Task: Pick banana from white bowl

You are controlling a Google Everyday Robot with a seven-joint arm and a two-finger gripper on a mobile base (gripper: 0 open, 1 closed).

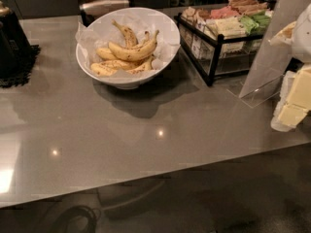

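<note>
The white bowl (163,64) stands at the back centre-left of the grey counter, lined with crinkled whitish paper. It holds several bananas. The banana (133,52), the largest one, long and curved with brown speckles, lies on top across the middle of the pile, its stem pointing up and to the right. Shorter, more spotted bananas lie under and behind it. My gripper (295,101), with pale cream parts, is at the far right edge of the view, well above the counter, well to the right of the bowl and apart from it. It holds nothing that I can see.
A black wire rack (214,57) with snack packets stands just right of the bowl. A clear acrylic stand (269,52) leans between the rack and my gripper. A dark appliance on a black mat (12,52) stands at the far left. The counter's front edge (160,176) runs across below.
</note>
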